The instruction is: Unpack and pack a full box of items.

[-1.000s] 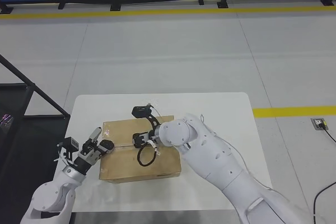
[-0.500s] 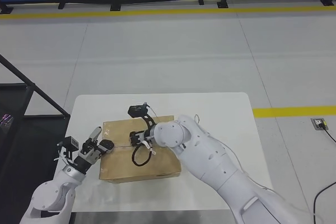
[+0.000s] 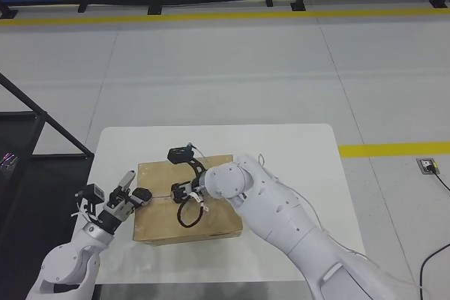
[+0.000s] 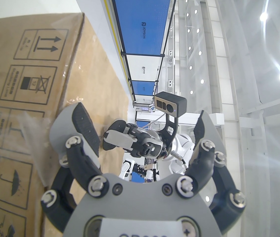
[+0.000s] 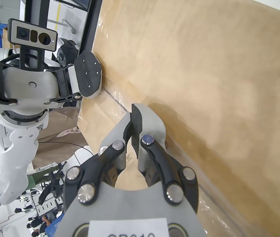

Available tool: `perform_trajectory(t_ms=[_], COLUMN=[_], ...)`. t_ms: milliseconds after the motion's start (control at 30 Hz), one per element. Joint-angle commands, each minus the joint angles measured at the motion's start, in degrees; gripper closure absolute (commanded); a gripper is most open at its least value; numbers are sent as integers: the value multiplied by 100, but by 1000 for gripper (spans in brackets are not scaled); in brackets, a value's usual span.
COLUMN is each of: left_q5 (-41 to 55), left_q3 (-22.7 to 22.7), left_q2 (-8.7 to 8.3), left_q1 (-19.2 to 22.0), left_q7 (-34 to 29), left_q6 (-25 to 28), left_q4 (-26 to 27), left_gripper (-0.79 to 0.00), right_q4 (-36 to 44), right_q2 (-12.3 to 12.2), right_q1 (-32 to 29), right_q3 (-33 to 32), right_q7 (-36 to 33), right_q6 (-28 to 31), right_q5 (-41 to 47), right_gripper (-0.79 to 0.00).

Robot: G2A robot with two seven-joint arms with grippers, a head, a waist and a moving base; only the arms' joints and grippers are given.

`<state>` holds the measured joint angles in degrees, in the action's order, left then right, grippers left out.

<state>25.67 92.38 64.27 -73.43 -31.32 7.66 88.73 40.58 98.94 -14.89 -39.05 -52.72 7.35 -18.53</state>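
Top view: the closed box (image 3: 159,223) sits mid-table (image 3: 300,150), flaps taped along the centre seam. The left gripper (image 3: 135,187) is at its left end, fingers apart. The right gripper (image 3: 178,193) is over the lid at the seam.

Left wrist view: fingers spread wide beside the box's printed side.

Right wrist view: fingers pressed together, empty, tips by the tape (image 5: 115,99).

The cardboard looks stiff and the tape slick. A full box is likely heavy, so work the flap edges, not a lift.
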Motion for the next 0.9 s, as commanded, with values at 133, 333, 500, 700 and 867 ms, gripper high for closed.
perform_trajectory(t_ms=[133, 333, 500, 700, 867], left_q5=[-10, -15, -46, -91, -110], left_q3=[2, -17, -61, -105, -105], left_q2=[-2, 0, 6, 11, 10], left_q1=[9, 11, 21, 35, 32], left_q7=[-7, 8, 36, 59, 69], left_q6=[-19, -26, -22, -22, -34], left_q4=[17, 24, 3, 18, 27], left_gripper=[-785, -785, -785, -785, -785], right_q4=[167, 460, 834, 1279, 1465], right_q2=[-96, -275, -458, -651, -797], right_q1=[-83, -248, -483, -762, -926], right_q3=[-132, -410, -699, -1025, -1383], right_q7=[-146, -314, -482, -718, -870], right_q6=[-147, -396, -544, -732, -1000], right_q5=[-194, -399, -575, -764, -789], right_gripper=[0, 0, 0, 0, 0])
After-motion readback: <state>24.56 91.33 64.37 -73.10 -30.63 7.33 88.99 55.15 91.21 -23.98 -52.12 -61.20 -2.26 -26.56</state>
